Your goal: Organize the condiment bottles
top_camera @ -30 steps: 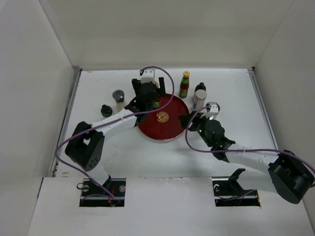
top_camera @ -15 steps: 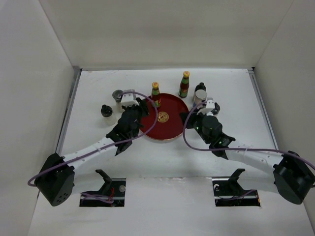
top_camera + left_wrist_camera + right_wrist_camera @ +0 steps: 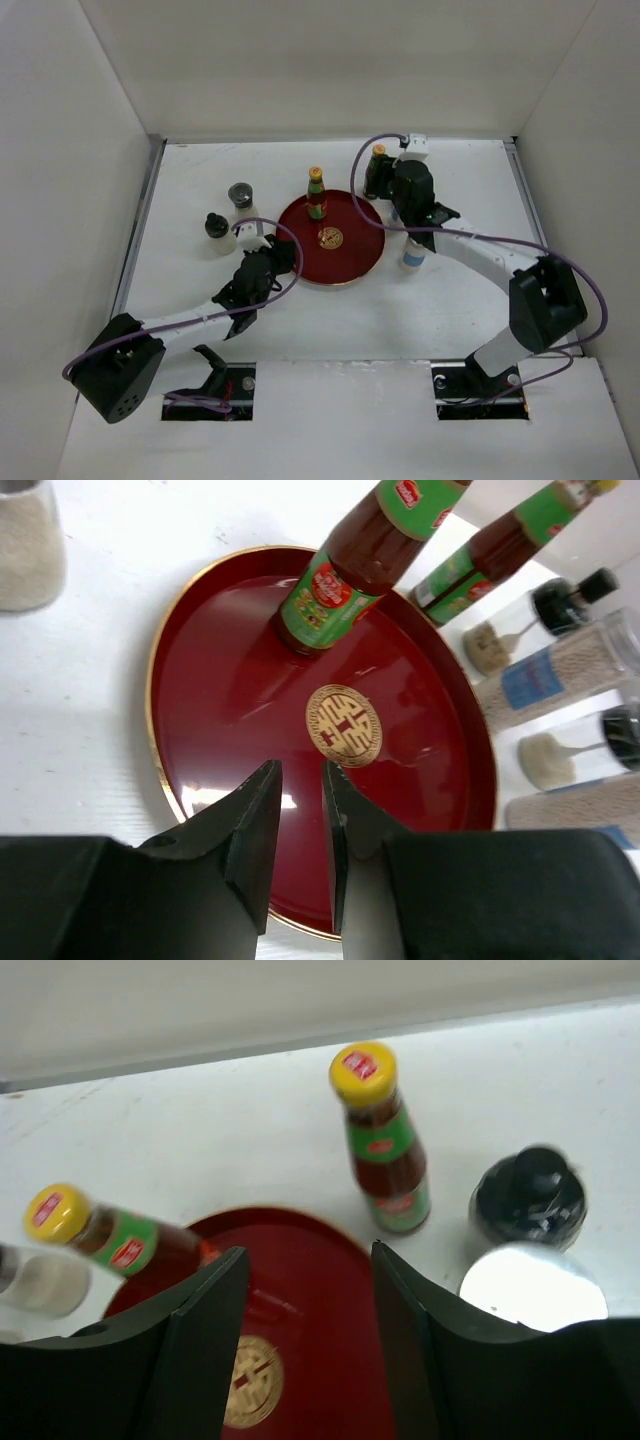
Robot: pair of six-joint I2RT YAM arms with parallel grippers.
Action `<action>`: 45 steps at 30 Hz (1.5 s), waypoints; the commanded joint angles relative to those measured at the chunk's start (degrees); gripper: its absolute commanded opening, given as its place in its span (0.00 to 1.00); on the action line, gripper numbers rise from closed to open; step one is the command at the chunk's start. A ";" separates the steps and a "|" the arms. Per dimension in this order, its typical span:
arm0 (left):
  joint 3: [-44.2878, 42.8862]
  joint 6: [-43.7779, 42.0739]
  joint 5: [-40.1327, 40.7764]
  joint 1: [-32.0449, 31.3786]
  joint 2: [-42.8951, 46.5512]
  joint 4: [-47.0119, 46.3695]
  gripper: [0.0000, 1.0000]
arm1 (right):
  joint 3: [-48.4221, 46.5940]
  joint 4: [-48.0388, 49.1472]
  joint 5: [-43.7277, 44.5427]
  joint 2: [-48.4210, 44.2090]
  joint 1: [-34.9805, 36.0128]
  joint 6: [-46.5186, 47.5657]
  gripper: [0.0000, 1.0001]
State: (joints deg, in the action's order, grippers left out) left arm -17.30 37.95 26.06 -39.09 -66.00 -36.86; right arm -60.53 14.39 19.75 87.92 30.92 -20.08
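Left gripper [image 3: 300, 772] closed, right gripper [image 3: 308, 1258] parted, both empty.

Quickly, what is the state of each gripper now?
Left gripper: shut, holding nothing.
Right gripper: open, holding nothing.

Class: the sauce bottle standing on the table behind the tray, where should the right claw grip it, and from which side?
Probably the narrow neck under its yellow cap, from the front. The sauce bottle stands upright, and its neck rises clear of the shorter black-capped jar beside it, leaving the right claw room.
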 commanded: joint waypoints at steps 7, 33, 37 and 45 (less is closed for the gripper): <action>2.80 -0.60 -3.04 -1.03 1.57 -11.39 0.22 | -18.02 -6.48 3.19 11.47 -3.80 8.73 0.73; 3.24 -0.25 -4.44 -1.03 1.05 -13.41 0.25 | -27.71 5.81 3.72 25.46 -4.42 15.51 0.38; 3.24 0.19 -4.53 -0.85 0.08 -13.41 0.25 | -27.53 8.80 4.33 22.83 -4.42 15.51 0.35; 4.03 0.89 -4.18 0.55 1.13 -13.41 0.30 | -22.89 12.06 4.07 12.38 -1.52 16.03 0.33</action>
State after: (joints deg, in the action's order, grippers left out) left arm -13.98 38.02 22.15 -39.44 -66.41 -47.22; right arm -83.02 14.15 23.05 109.97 27.31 -4.62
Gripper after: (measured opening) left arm 0.295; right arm 0.460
